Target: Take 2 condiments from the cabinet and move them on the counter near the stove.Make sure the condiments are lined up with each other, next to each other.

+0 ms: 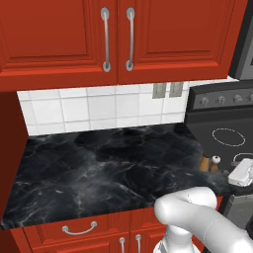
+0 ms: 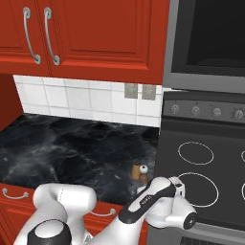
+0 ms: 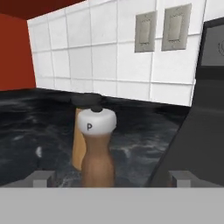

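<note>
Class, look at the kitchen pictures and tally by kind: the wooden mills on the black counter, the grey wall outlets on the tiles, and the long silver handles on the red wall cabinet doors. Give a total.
Wooden mills: 2, pale-topped mill and dark-capped mill
Grey wall outlets: 2
Long silver cabinet handles: 2
Total: 6

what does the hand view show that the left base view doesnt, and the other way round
Hand view alone: the letter P on the pale-topped mill, with the dark-capped mill close behind it, and the gripper with its jaws open either side of them.

Left base view alone: the closed red cabinet doors, the drawer fronts below the counter, and the stove burner rings and knobs.

Both: the two mills standing upright together on the black counter beside the stove, the white tiled wall and its two outlets.
</note>
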